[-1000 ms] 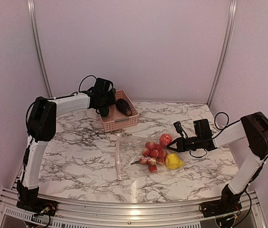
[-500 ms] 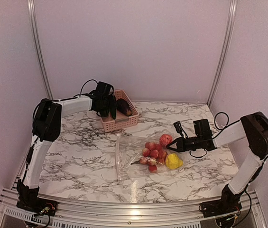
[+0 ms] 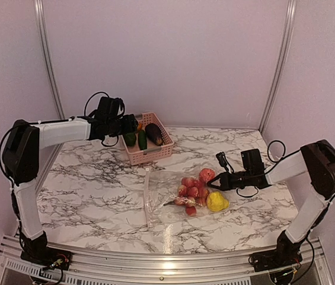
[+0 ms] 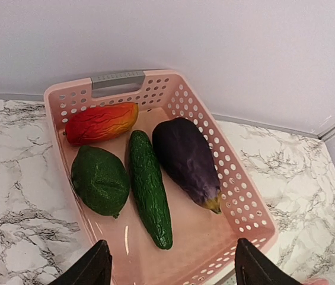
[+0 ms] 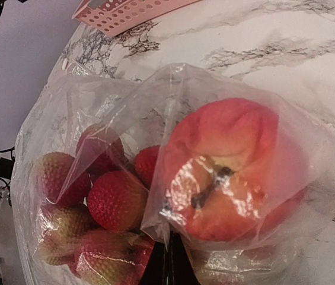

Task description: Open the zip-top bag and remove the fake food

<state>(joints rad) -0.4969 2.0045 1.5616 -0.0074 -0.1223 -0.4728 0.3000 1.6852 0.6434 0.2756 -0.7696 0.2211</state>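
The zip-top bag (image 3: pixel 158 199) lies flat mid-table, zip strip on its left side. Inside it are a cluster of red balls (image 3: pixel 190 193), a pinkish-red round fruit (image 3: pixel 207 174) and a yellow lumpy fruit (image 3: pixel 217 202). My right gripper (image 3: pixel 213 184) is shut on the bag's right edge; the right wrist view shows plastic (image 5: pixel 96 113) pinched over the round fruit (image 5: pixel 232 172). My left gripper (image 4: pixel 173 273) hangs open and empty above the pink basket (image 4: pixel 238 190). The basket holds the eggplant (image 4: pixel 188 157) and the dark green oval fruit (image 4: pixel 100 180).
A green cucumber (image 4: pixel 149 190) and a red-orange fruit (image 4: pixel 101 123) also lie in the basket (image 3: pixel 149 155), which stands at the back against the wall. Metal rails run up both back corners. A cable (image 3: pixel 274 148) loops by the right arm.
My left gripper has opened and drawn back up and to the left from the basket, uncovering the green pieces inside. The right gripper and bag have not moved.
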